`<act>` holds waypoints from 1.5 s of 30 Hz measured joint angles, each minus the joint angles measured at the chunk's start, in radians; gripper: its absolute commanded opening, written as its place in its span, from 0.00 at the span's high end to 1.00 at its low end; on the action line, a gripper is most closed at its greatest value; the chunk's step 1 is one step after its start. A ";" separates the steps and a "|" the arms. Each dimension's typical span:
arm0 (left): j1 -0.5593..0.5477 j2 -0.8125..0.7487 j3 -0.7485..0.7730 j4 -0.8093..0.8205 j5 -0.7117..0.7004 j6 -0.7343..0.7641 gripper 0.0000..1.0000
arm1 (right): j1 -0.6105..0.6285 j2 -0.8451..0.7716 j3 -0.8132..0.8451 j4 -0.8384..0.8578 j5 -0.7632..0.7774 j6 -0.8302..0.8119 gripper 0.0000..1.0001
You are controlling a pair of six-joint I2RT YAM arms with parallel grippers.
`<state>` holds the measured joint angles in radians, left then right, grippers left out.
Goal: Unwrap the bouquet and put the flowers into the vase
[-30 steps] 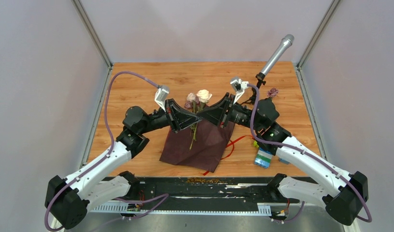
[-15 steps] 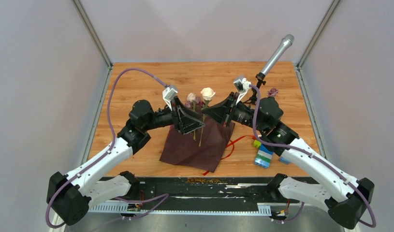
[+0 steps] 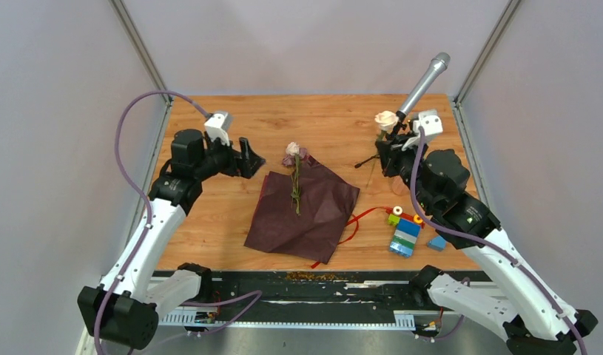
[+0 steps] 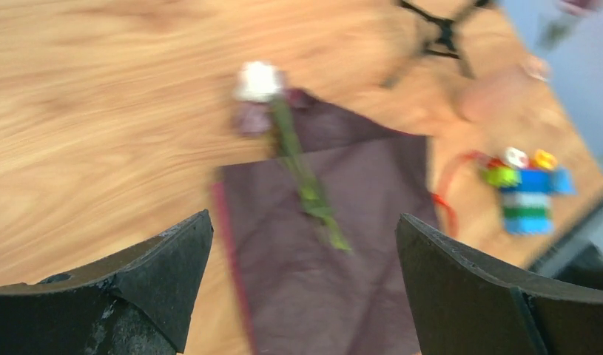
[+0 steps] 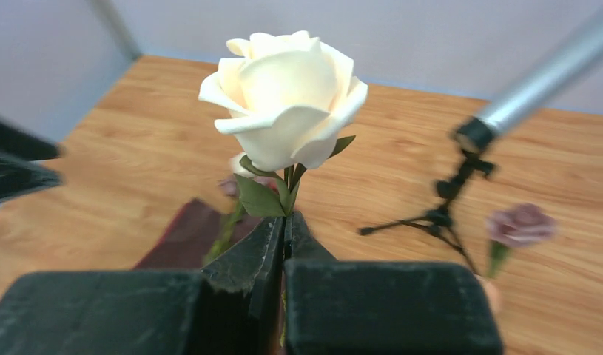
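1. Your R gripper point(image 5: 285, 222) is shut tight on the cream rose point(image 5: 283, 103) stem. The head sticks up just above the jaws.
2. Your L gripper point(image 4: 305, 229) is wide open w/ nothing in it.
3. Other flowers point(image 4: 292, 148) lie on the flat wrapping paper point(image 4: 357, 244), ahead of the L jaws, apart.

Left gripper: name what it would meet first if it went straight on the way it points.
Probably the wrapping paper, about where the rose stem lies on it, though depth is unclear from this view.
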<state>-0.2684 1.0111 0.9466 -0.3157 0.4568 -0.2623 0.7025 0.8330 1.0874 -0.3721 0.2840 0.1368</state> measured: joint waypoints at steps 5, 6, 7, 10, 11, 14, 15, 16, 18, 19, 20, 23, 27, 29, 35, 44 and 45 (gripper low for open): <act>0.080 0.000 0.010 -0.082 -0.273 0.055 0.00 | -0.182 -0.016 -0.024 -0.014 0.096 -0.047 1.00; 0.080 -0.001 0.010 -0.090 -0.312 0.065 0.00 | -0.215 -0.023 -0.039 -0.008 0.101 -0.052 1.00; 0.080 -0.003 0.009 -0.101 -0.359 0.077 0.00 | -0.257 -0.034 -0.064 0.010 0.105 -0.055 1.00; 0.080 -0.024 -0.007 -0.119 -0.448 0.100 0.00 | -0.344 -0.069 -0.149 0.058 0.113 -0.066 1.00; 0.080 -0.035 -0.013 -0.123 -0.470 0.108 0.00 | -0.360 -0.075 -0.175 0.083 0.113 -0.071 1.00; 0.080 -0.055 -0.026 -0.130 -0.515 0.120 0.00 | -0.381 -0.077 -0.231 0.149 0.112 -0.091 1.00; 0.080 -0.056 -0.027 -0.130 -0.522 0.123 0.00 | -0.385 -0.076 -0.245 0.169 0.112 -0.095 1.00; 0.080 -0.056 -0.027 -0.130 -0.528 0.125 0.00 | -0.390 -0.076 -0.260 0.193 0.112 -0.105 1.00; 0.080 -0.056 -0.031 -0.131 -0.537 0.130 0.00 | -0.399 -0.073 -0.275 0.224 0.113 -0.124 1.00; 0.080 -0.056 -0.032 -0.131 -0.539 0.131 0.00 | -0.404 -0.071 -0.277 0.237 0.114 -0.132 1.00; 0.080 -0.056 -0.032 -0.131 -0.541 0.133 0.00 | -0.410 -0.068 -0.277 0.253 0.116 -0.143 1.00; 0.080 -0.056 -0.035 -0.131 -0.544 0.135 0.00 | -0.434 -0.067 -0.282 0.314 0.116 -0.168 1.00; 0.080 -0.056 -0.036 -0.131 -0.544 0.135 0.00 | -0.473 -0.056 -0.288 0.382 0.113 -0.183 1.00; 0.080 -0.056 -0.037 -0.131 -0.544 0.135 0.00 | -0.484 -0.044 -0.292 0.409 0.111 -0.188 1.00; 0.080 -0.056 -0.037 -0.131 -0.544 0.135 0.00 | -0.518 0.000 -0.332 0.489 0.096 -0.192 1.00; 0.080 -0.056 -0.041 -0.131 -0.544 0.135 0.00 | -0.549 0.045 -0.364 0.553 0.063 -0.179 1.00; 0.080 -0.056 -0.041 -0.131 -0.544 0.135 0.00 | -0.551 0.048 -0.371 0.561 0.060 -0.174 1.00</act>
<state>-0.1883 0.9550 0.9054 -0.4465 -0.0868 -0.1268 0.1513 0.8814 0.7166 0.1890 0.3443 -0.0368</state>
